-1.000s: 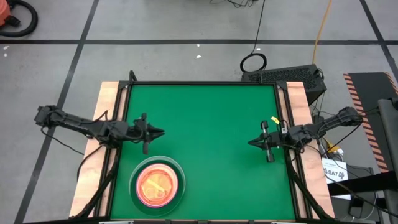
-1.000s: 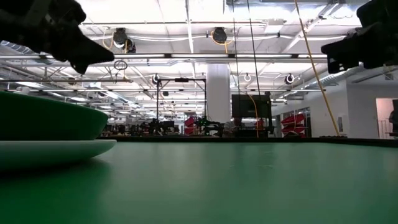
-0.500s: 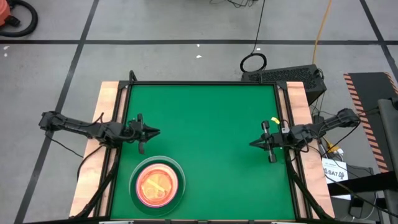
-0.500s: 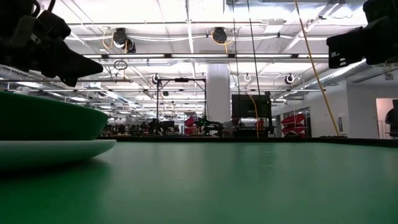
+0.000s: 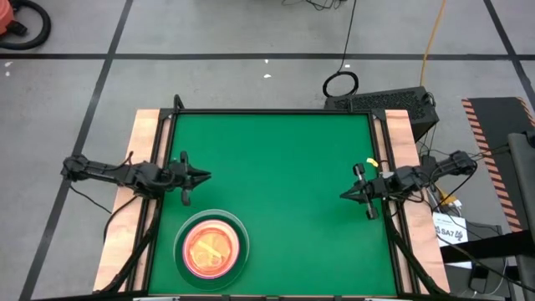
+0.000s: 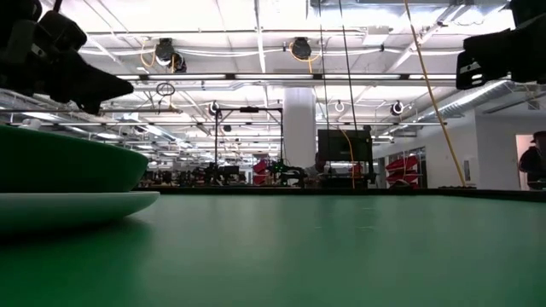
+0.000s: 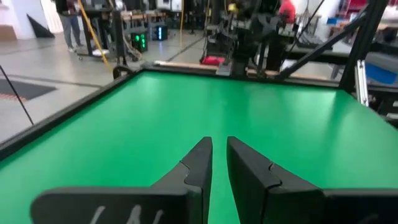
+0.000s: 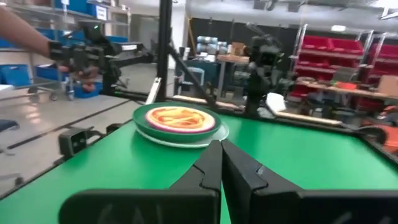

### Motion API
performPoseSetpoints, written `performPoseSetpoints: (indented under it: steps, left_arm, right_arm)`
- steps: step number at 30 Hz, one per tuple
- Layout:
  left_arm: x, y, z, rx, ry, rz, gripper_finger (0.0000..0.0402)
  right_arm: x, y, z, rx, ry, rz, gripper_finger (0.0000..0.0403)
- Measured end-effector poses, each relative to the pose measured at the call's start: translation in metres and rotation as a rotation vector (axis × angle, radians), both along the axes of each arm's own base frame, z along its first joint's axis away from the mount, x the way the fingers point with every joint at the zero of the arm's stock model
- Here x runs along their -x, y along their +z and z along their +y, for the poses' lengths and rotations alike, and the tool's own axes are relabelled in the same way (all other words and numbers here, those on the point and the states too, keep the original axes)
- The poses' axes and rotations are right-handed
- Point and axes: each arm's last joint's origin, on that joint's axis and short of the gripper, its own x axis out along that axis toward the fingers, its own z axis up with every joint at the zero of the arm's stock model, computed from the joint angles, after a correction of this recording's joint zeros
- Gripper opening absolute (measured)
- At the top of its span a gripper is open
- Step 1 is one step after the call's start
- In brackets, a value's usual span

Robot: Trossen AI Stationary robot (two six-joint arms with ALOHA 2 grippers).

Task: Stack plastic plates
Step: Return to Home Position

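Your surface point(image 5: 276, 159) is a green mat framed by a dark rail with pale wood strips down both sides, standing on a grey floor crossed by dark lines. A yellow cable point(image 5: 432, 38) and a black coiled cable point(image 5: 340, 84) lie beyond the far edge. The low view looks across the mat into a wide hall with ceiling lights, a white column point(image 6: 299, 128) and red shelving. A person point(image 6: 534, 159) stands at its far right. The stack of plates point(image 5: 211, 247) sits near the front left corner: a pale plate at the bottom, then dark green, then pink, with an orange one on top. Your left hand point(image 5: 203, 176) hovers over the left edge of the surface, just beyond the stack and apart from it. Its fingers are narrow, with only a thin slit of green between them, and hold nothing. Your right hand point(image 5: 344, 196) hovers at the right edge, well apart from the stack, its fingers pressed together and empty. A white tag point(image 5: 450, 232) on the floor at the right carries writing too small to read surely
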Motion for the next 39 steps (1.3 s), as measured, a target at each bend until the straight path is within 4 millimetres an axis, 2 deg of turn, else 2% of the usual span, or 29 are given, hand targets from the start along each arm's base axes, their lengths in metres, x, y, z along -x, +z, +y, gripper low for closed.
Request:
performPoseSetpoints:
  steps: [20,26,39]
  left_arm:
    - [0.006,0.007,0.001,-0.031,-0.013,-0.078,0.0055]
    - [0.006,0.007,0.000,-0.040,-0.047,-0.075,0.0055]
    - [0.005,0.005,0.006,-0.081,-0.095,-0.051,0.0055]
  right_arm:
    - [-0.003,-0.002,-0.010,-0.024,0.066,0.027,0.0000]
    - [-0.004,-0.003,-0.017,-0.006,-0.068,0.034,0.0000]
    - [-0.004,-0.003,-0.019,-0.008,-0.090,0.032,0.0000]
